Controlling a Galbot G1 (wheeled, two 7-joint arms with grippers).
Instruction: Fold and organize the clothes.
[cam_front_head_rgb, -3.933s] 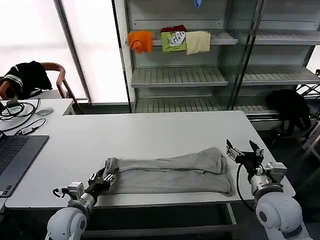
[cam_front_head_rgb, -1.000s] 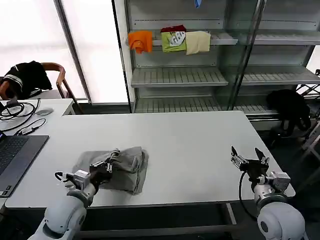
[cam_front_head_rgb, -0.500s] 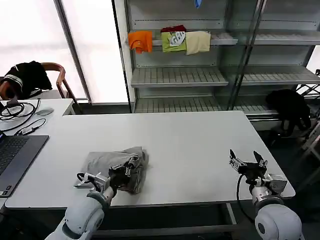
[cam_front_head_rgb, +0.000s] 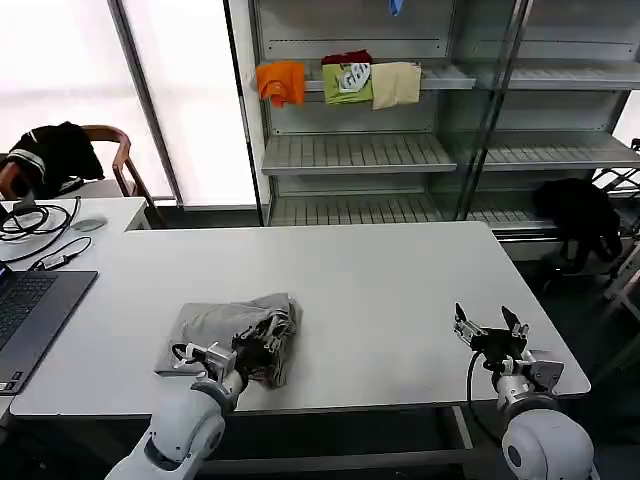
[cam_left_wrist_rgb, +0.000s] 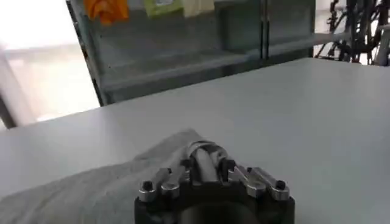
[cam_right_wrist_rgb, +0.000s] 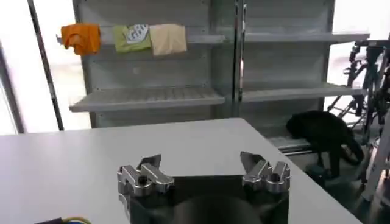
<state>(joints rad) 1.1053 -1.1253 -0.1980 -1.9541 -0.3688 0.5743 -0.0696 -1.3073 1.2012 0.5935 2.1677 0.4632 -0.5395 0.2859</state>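
The clothes, a light grey T-shirt, lie folded into a compact bundle on the white table, front left. My left gripper is at the bundle's right edge, shut on a fold of the grey fabric. In the left wrist view the gripper pinches a roll of cloth, with the rest of the T-shirt spreading away behind it. Over the table's front right corner my right gripper stands open and empty, and in the right wrist view the right gripper has bare table between its fingers.
A laptop and cables sit at the left. Behind the table a shelf carries orange, green and cream folded garments. A black garment lies at the right, another on a chair.
The T-shirt, earlier stretched long across the table front, is now a small folded bundle at the left. My left gripper moved right across it to its right edge. The right gripper barely moved.
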